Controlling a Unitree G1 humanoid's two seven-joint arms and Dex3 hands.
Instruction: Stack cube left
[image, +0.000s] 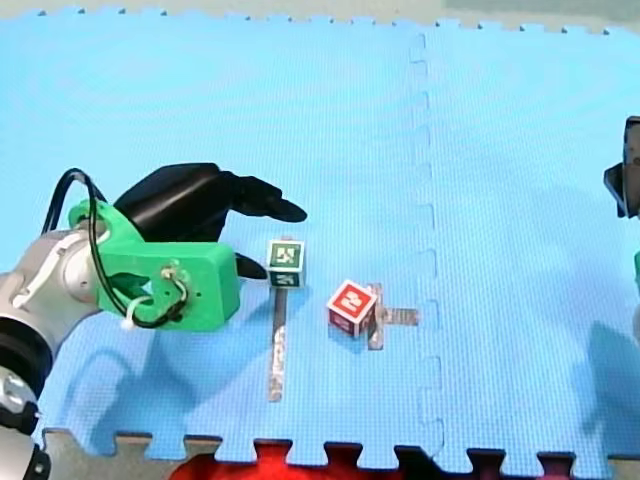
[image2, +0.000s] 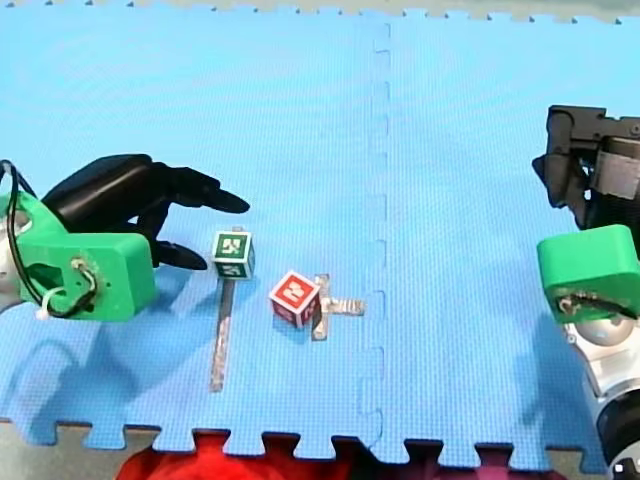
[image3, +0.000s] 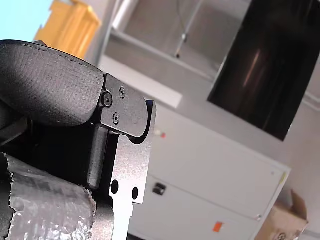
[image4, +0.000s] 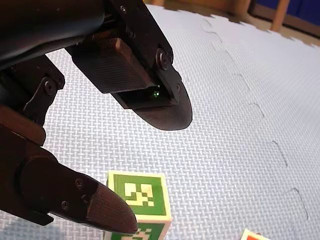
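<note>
A green cube (image: 286, 262) with a white marker stands on the blue foam mat (image: 200, 80), left of centre. A red cube (image: 352, 306) sits tilted just to its right and nearer the front, apart from it. My left hand (image: 272, 240) is immediately left of the green cube, open, with one fingertip (image: 292, 211) above and behind the cube and another (image: 254, 268) at its left side. In the second wrist view the green cube (image4: 137, 200) lies partly behind the lower dark fingertip (image4: 110, 212), with a corner of the red cube (image4: 255, 235) showing. My right hand (image2: 578, 165) hangs at the far right edge, holding nothing.
A strip of silver tape (image: 277, 360) runs from the green cube toward the front, and a shorter strip (image: 395, 318) lies by the red cube. A mat seam (image: 428, 200) runs front to back. The jagged front edge (image: 300, 450) borders red material.
</note>
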